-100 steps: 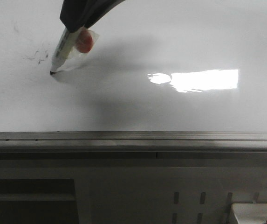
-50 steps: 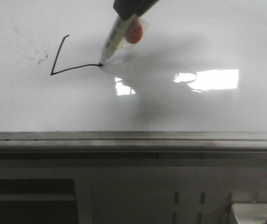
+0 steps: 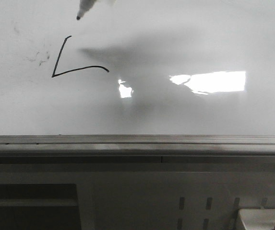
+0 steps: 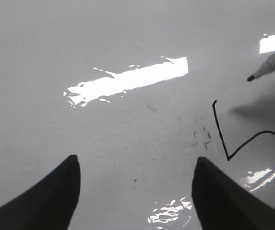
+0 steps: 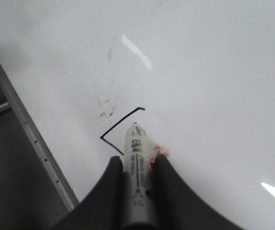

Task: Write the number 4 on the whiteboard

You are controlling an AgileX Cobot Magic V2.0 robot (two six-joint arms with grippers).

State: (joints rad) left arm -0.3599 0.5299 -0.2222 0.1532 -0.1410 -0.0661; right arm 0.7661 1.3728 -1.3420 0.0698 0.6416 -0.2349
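The whiteboard [image 3: 185, 110] carries two joined black strokes of the number 4 [image 3: 61, 56]: a slanted downstroke and a crossbar running right from its foot. They also show in the left wrist view [image 4: 221, 130] and the right wrist view [image 5: 122, 123]. My right gripper [image 5: 138, 159] is shut on a white marker [image 5: 137, 163]. The marker's tip [image 3: 81, 13] hangs off the board above the strokes at the front view's top edge, and it shows in the left wrist view [image 4: 271, 64]. My left gripper [image 4: 136, 160] is open and empty over bare board, beside the strokes.
Faint grey smudges of old ink [image 3: 41, 56] lie left of the strokes. A bright light reflection [image 3: 214, 81] sits right of them. The grey metal rail [image 3: 137, 141] runs along the board's near edge. A white object [image 3: 264, 218] sits low at the right.
The marker drew the slanted stroke and then the crossbar to the right. It has now lifted off the board and moved up and left to the top of the front view.
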